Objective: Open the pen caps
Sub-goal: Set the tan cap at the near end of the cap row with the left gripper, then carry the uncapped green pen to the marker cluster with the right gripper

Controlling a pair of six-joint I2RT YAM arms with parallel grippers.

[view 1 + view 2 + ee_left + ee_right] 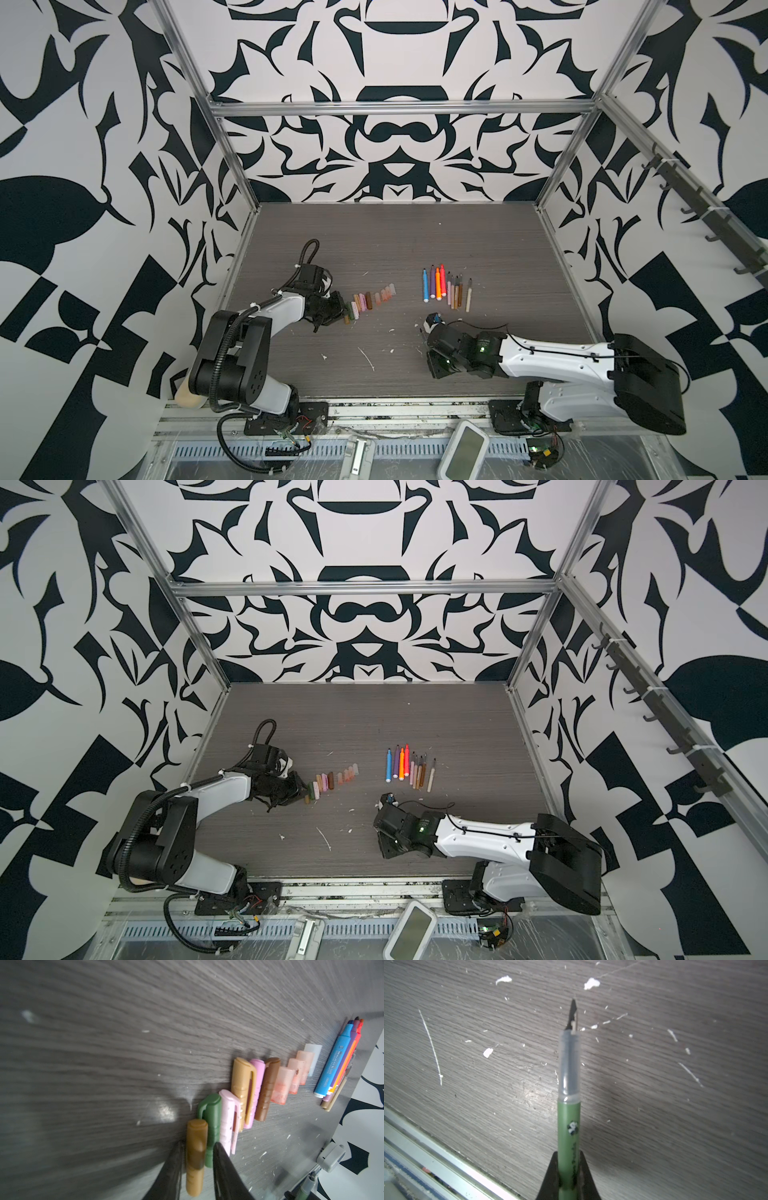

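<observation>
Several pen caps (pixel 368 300) (pixel 330 780) lie side by side in a slanted row left of the table's middle: tan, green, pink, brown and translucent pinkish ones (pixel 282 1084). My left gripper (pixel 198 1144) (pixel 341 311) is at the row's near end, open a little. An ochre cap (pixel 196 1147) lies on the table between its fingers, with a gap on the green cap's (pixel 211 1118) side. My right gripper (pixel 568 1154) (pixel 430 334) is shut on a green pen (pixel 569 1126). The pen has no cap and its dark nib (pixel 573 1012) is bare above the table.
A row of uncapped markers (pixel 446 286) (pixel 409 766) (pixel 336 1064) lies right of the middle. White scraps (pixel 368 357) (pixel 503 979) are scattered over the grey wood table. An aluminium rail (pixel 425 1157) borders the front edge, with a white timer (pixel 463 451) beyond it.
</observation>
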